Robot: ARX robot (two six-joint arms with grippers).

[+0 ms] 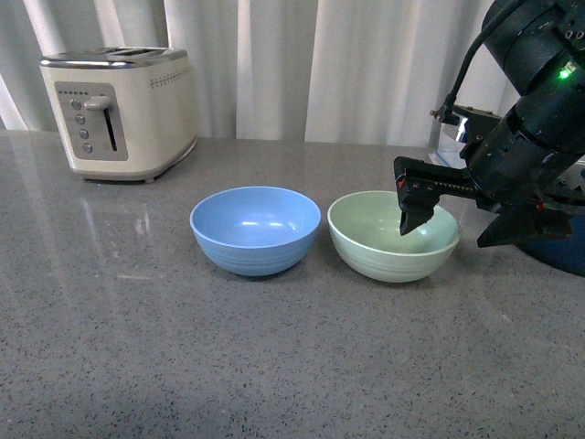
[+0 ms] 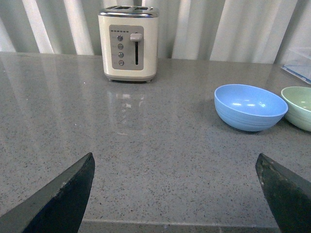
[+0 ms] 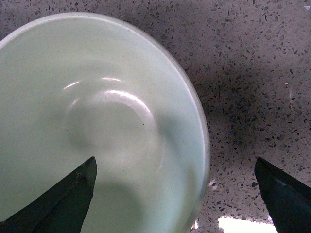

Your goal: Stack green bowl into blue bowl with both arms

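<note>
Counter point(image 1: 274, 366) gray, speckled. Green bowl point(image 1: 379, 256) upright just beside blue bowl point(image 1: 255, 230), not touching. Right gripper point(image 3: 175, 162) spread wide, straddling green bowl's rim; contact unclear. Best: drop lower, seat rim deep inside before pinching. Left gripper point(image 2: 174, 156) wide, empty.

A narrow gap separated the blue bowl point(image 1: 255, 229) from the green bowl point(image 1: 393, 236). The countertop point(image 1: 274, 366) in front of the green bowl lay open; the toaster point(image 1: 119, 110) stood well behind it, leftward.
</note>
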